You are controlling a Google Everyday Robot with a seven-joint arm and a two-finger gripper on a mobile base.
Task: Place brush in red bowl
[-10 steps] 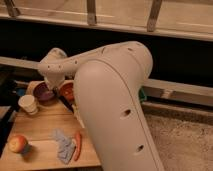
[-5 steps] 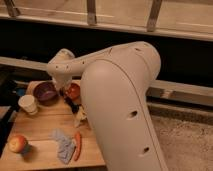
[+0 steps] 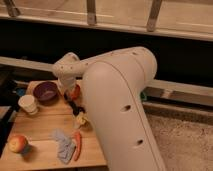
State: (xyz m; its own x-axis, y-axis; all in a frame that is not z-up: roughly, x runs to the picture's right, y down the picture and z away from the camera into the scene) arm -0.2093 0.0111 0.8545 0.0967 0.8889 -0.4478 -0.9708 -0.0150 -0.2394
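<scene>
The red bowl (image 3: 75, 92) shows only as an orange-red sliver at the back of the wooden table (image 3: 37, 127), mostly hidden by my arm. My gripper (image 3: 69, 91) hangs down from the white wrist right at the bowl's left side, and it is shut. The slim dark shape (image 3: 75, 107) just in front of the bowl is my gripper.
A purple bowl (image 3: 46, 91) sits left of the red one, with a white cup (image 3: 28, 104) in front of it. An apple (image 3: 17, 143), a grey cloth (image 3: 62, 145) and a carrot (image 3: 77, 144) lie near the front edge. A yellowish object (image 3: 81, 119) hangs from my gripper.
The wrist has swung right from above the purple bowl to beside the red bowl, covering more of it. The other objects on the table have stayed put.
</scene>
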